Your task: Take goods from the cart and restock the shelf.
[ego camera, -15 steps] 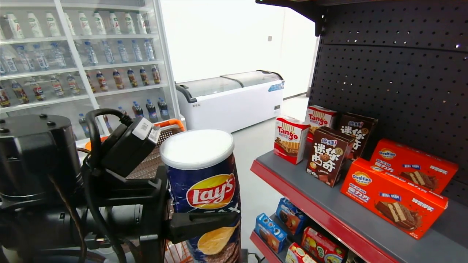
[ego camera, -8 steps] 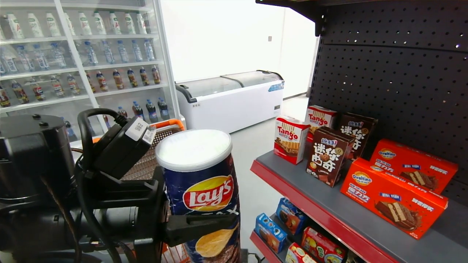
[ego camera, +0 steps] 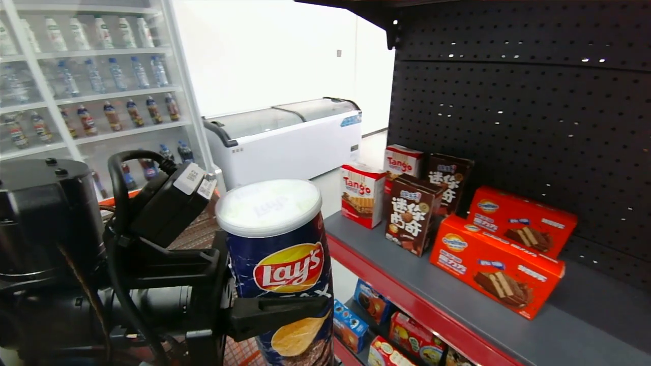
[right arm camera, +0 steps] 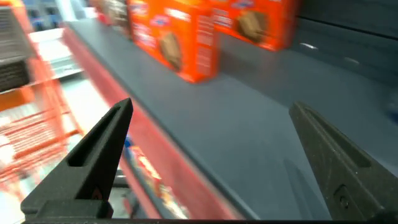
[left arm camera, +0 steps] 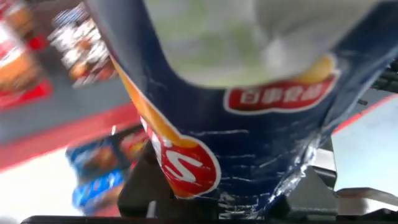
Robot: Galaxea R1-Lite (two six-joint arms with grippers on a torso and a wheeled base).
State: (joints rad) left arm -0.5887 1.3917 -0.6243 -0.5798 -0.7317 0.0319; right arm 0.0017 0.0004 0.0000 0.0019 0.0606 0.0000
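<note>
Your left gripper (ego camera: 279, 300) was clamped on the can (ego camera: 285, 269), 1 finger across its front, holding it upright by the cart (ego camera: 196, 231), left of the shelf (ego camera: 508, 330) and not yet over it. To place it well, I'd judge you needed to carry it right, clear the red lip (ego camera: 407, 301) and set it flat on bare grey deck, short of the boxes (ego camera: 496, 267). The can was a tall glossy cylinder with a flat white plastic lid (ego camera: 268, 206): probably slippery and apt to tip. The shelf looked like smooth painted metal, and the boxes were square-edged card. Your right gripper (right arm camera: 211, 162) hung spread and empty over the shelf.
</note>
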